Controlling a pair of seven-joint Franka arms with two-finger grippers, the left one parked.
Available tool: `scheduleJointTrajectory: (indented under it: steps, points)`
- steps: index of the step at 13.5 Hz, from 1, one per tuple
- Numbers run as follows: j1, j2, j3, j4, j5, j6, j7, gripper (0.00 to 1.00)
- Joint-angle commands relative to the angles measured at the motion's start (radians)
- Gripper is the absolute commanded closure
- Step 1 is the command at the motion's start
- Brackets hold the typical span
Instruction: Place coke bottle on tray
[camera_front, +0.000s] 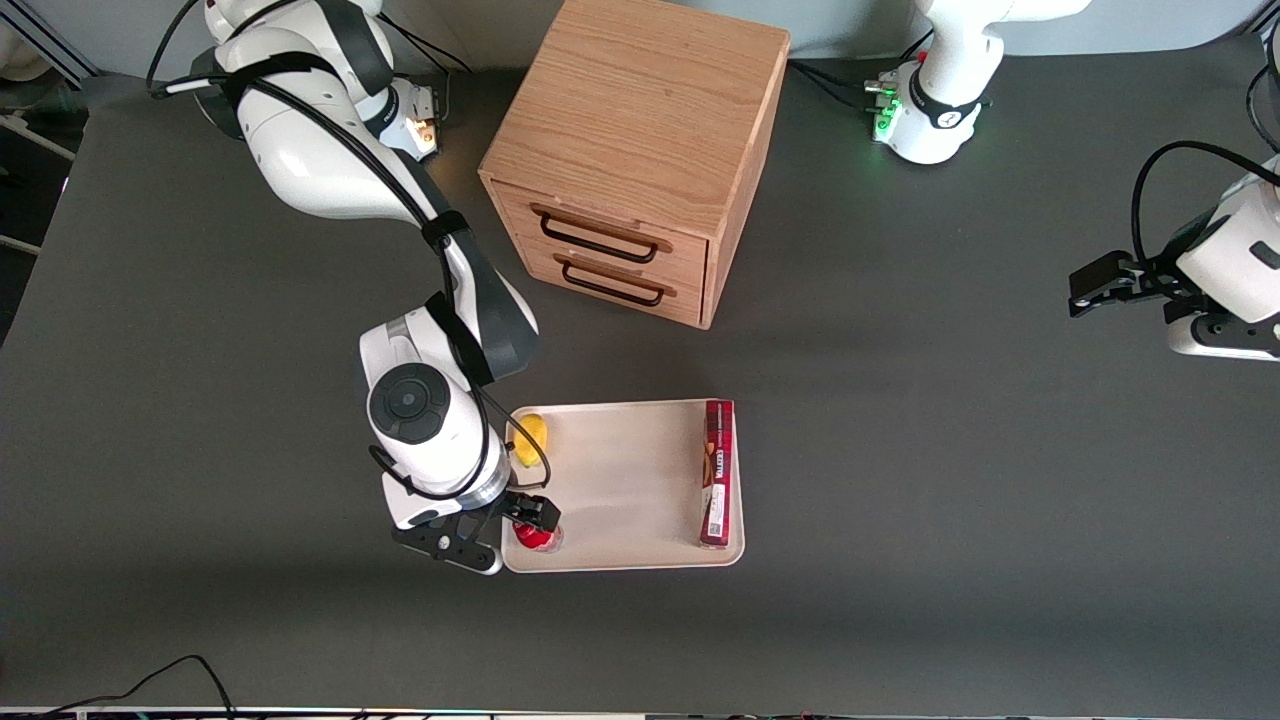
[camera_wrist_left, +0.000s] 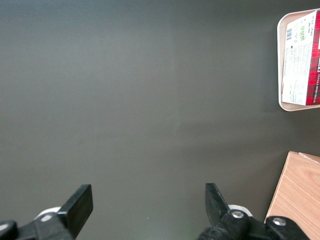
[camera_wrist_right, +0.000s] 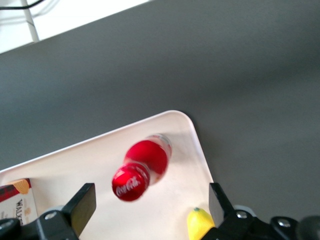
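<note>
The coke bottle (camera_front: 537, 537) stands upright on the tray (camera_front: 620, 480), in the tray corner nearest the front camera at the working arm's end. The wrist view shows its red cap (camera_wrist_right: 131, 183) and its clear base resting on the cream surface close to the rounded corner, with nothing pressing on either side of it. Judging by its look, it is a small, light, stiff plastic bottle with a smooth, fairly slippery skin and a narrow foot, so a sideways nudge would likely topple it. The best place to take hold would be the body just below the cap, squeezed squarely across its width.

Directly above the bottle hangs the gripper (camera_front: 528, 515), pointing straight down. Its fingers (camera_wrist_right: 81, 204) are spread wide, well apart from the bottle on both sides, and they hold nothing. By that look the bottle is already set down and freed, so the placing seems done apart from lifting clear; a straight rise would avoid brushing the cap.

Farther along the same tray edge lies a small yellow fruit (camera_front: 531, 438), partly under the arm's wrist. Toward the parked arm's end of the tray, a long red box (camera_front: 717, 470) lies along the rim. Farther from the camera than the tray stands a wooden drawer cabinet (camera_front: 630, 160), well apart.
</note>
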Motion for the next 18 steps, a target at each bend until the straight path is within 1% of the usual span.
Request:
scheduleJointTrajectory:
  steps: [1, 2, 3, 5, 6, 8, 10, 12, 13, 15, 18]
  points:
    - [0.001, -0.089, 0.001, -0.024, -0.012, -0.135, 0.003, 0.00]
    - [-0.002, -0.142, 0.003, -0.072, -0.005, -0.173, -0.035, 0.00]
    - [-0.011, -0.213, 0.003, -0.143, 0.000, -0.181, -0.061, 0.00]
    - [-0.051, -0.380, 0.021, -0.343, 0.001, -0.175, -0.110, 0.00]
    - [-0.090, -0.466, 0.039, -0.432, 0.001, -0.175, -0.164, 0.00]
    - [-0.188, -0.631, 0.079, -0.594, 0.047, -0.180, -0.292, 0.00]
    - [-0.254, -0.795, 0.081, -0.751, 0.066, -0.181, -0.429, 0.00]
    - [-0.328, -0.935, 0.081, -0.866, 0.066, -0.185, -0.562, 0.00]
    - [-0.360, -0.997, 0.079, -0.905, 0.066, -0.198, -0.619, 0.00]
    - [-0.434, -1.072, 0.082, -0.926, 0.067, -0.246, -0.663, 0.00]
    - [-0.459, -1.088, 0.082, -0.898, 0.066, -0.281, -0.672, 0.00]
